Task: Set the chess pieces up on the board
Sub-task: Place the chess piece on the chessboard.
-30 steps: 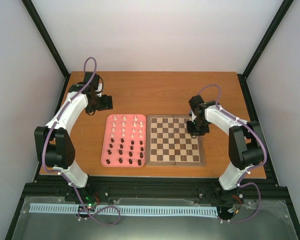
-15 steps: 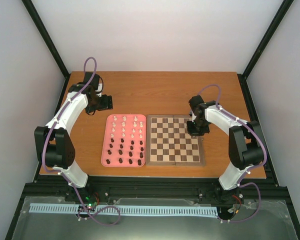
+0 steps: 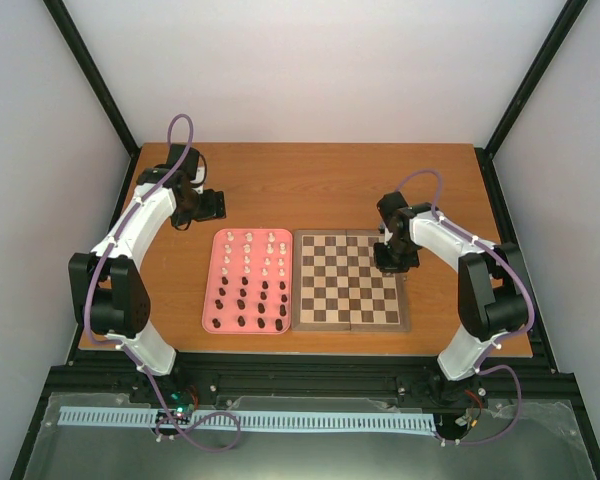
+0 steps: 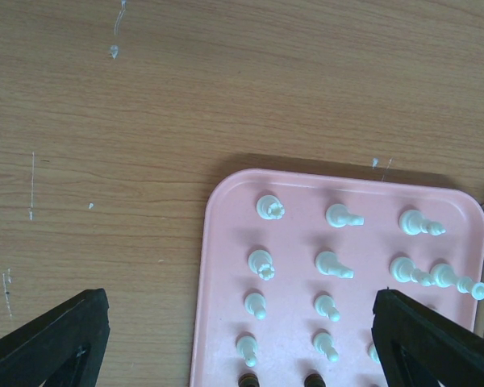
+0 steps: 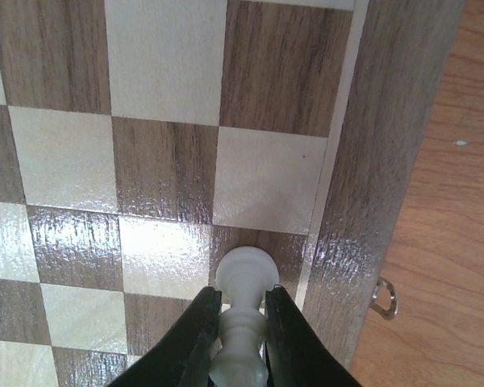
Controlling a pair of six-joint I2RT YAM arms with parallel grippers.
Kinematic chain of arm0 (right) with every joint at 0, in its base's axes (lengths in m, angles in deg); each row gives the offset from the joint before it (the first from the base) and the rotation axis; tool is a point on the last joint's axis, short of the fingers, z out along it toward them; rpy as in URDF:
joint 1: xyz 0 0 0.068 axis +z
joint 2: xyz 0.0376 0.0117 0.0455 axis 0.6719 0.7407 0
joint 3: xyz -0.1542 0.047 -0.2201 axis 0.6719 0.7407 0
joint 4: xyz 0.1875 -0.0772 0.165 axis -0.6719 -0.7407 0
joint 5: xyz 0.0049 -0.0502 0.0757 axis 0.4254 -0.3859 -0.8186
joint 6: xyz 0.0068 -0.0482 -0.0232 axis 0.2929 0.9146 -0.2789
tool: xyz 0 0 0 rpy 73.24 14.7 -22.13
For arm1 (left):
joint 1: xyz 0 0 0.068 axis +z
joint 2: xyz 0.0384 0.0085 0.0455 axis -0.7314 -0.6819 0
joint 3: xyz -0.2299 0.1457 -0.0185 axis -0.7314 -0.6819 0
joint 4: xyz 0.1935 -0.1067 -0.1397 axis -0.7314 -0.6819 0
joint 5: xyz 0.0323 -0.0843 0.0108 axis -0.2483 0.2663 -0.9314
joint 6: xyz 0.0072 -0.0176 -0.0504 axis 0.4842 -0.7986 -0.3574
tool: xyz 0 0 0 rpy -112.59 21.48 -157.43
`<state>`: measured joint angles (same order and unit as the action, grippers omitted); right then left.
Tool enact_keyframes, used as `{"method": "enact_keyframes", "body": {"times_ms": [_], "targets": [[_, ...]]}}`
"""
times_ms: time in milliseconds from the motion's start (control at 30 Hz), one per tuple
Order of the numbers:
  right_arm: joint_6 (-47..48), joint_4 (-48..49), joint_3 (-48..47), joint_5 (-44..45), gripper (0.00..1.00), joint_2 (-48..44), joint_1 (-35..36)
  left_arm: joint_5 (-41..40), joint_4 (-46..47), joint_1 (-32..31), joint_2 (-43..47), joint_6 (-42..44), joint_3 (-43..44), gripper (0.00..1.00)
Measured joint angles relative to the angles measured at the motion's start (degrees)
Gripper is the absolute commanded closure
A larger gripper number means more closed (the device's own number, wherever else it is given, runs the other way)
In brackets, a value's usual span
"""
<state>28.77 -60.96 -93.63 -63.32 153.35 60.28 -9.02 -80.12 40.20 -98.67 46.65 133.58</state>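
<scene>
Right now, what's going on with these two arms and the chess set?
The right gripper is shut on a white chess piece over a dark square at the right edge of the board. The left gripper hangs open, empty, over the table just beyond the pink tray. The remaining white and dark pieces stand in the tray.

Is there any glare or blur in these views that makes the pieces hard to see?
Right wrist view: glare sheens the board squares left of the white piece, whose near end looks soft. Left wrist view: even light, sharp; the pink tray throws a dark shadow on the table. Top view: soft, even, pieces tiny.
</scene>
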Motion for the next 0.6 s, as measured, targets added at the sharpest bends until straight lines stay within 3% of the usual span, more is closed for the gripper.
{"method": "enact_keyframes", "body": {"times_ms": [267, 600], "targets": [[0.0, -0.3, 0.2, 0.0, 0.63, -0.2, 0.3, 0.0, 0.0, 0.0, 0.0, 0.0, 0.0, 0.0], [-0.2, -2.6, -1.2, 0.5, 0.55, -3.7, 0.7, 0.1, 0.0, 0.0, 0.0, 0.0, 0.0, 0.0]]}}
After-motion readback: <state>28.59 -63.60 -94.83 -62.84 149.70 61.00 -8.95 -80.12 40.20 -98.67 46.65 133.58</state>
